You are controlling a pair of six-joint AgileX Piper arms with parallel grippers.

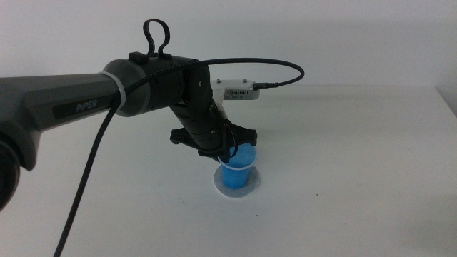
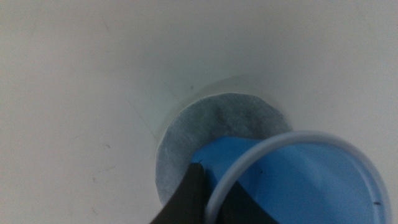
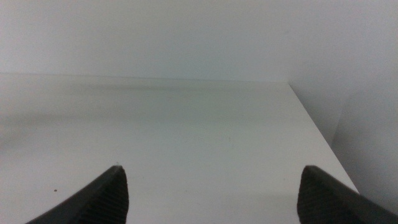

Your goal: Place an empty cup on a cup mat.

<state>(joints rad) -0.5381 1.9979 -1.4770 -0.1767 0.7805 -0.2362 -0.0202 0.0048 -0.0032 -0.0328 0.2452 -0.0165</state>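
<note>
We see the left claw clamped on the rim of the cup — in the left wrist view one dark jaw sits outside the blue wall and the other inside it, the thin pale rim pinched between them, so the gap is no wider than the cup wall. The cup is bright blue, tapered, smooth and glossy, blue on the inside, with nothing in it that we can see. It stands on the cup mat, which shows as a pale ring around its base at about 5 o'clock from the middle of the bench. From the wrist, the cup mat is a flat round disc of speckled grey, felt-like, with a paler edge. The bench is matte white and plain.

The right claw waits apart, jaws spread wide — two dark, ribbed tips with only bare bench between them.
</note>
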